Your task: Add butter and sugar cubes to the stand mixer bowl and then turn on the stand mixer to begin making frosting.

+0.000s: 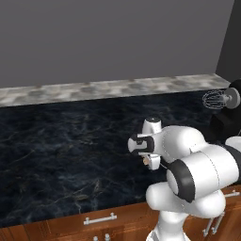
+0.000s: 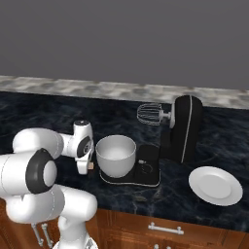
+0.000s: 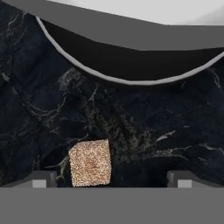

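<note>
Countertop (image 1: 70, 146) of dark marble lies bare and wide left of the arm in the left base view, the stand mixer (image 1: 226, 113) cut by the right edge. Right base view: the stand mixer bowl (image 2: 115, 154) sits on the mixer's base just right of the gripper (image 2: 87, 165), a white plate (image 2: 215, 185) further right. Hand view: a brown sugar cube (image 3: 90, 162) lies between the spread-apart fingertips (image 3: 41, 178), nearer the left one, untouched, the bowl's underside cropped at the top.

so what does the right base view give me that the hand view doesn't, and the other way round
Right base view alone: the black stand mixer with its head tilted back, its silver wire whisk raised, the pale grey-white metal bowl on its base, and a round white plate to the right. Hand view alone: the speckled tan sugar cube seen up close between the open jaws, nearer one fingertip. Both: the dark marbled countertop.
</note>
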